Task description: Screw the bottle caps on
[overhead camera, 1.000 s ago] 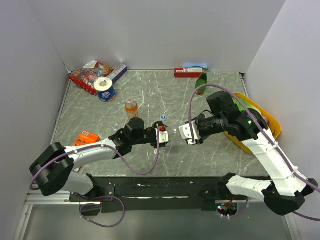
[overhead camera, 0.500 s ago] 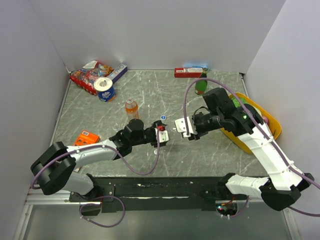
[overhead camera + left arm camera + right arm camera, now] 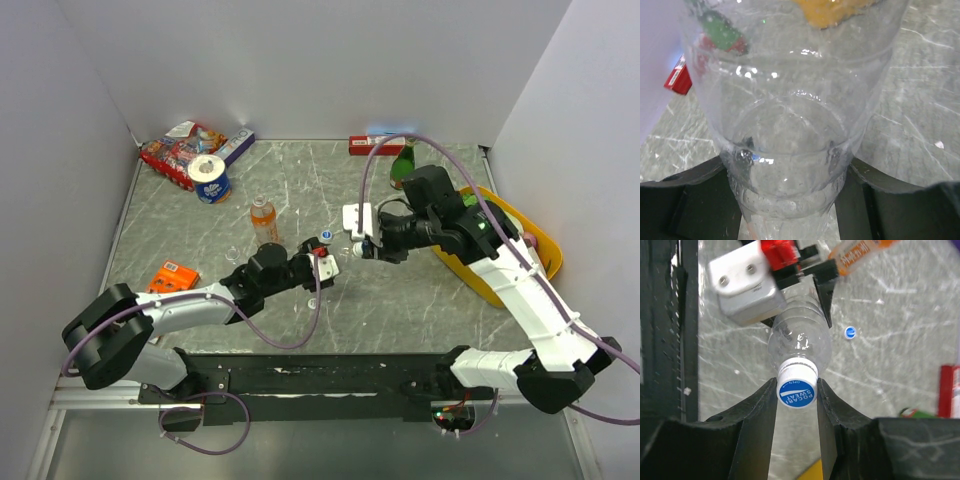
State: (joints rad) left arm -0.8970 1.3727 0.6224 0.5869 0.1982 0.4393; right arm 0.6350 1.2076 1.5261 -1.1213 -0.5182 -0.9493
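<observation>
Well, the right gripper [image 3: 796, 387] is pinched shut on the blue-and-white cap [image 3: 796, 394], which sits on the neck of the clear bottle [image 3: 800, 347]. The left gripper [image 3: 318, 266] clamps that bottle further along its body. It looks like thin, empty plastic, light and crushable, so I'd grip the cap's ribbed rim.
</observation>
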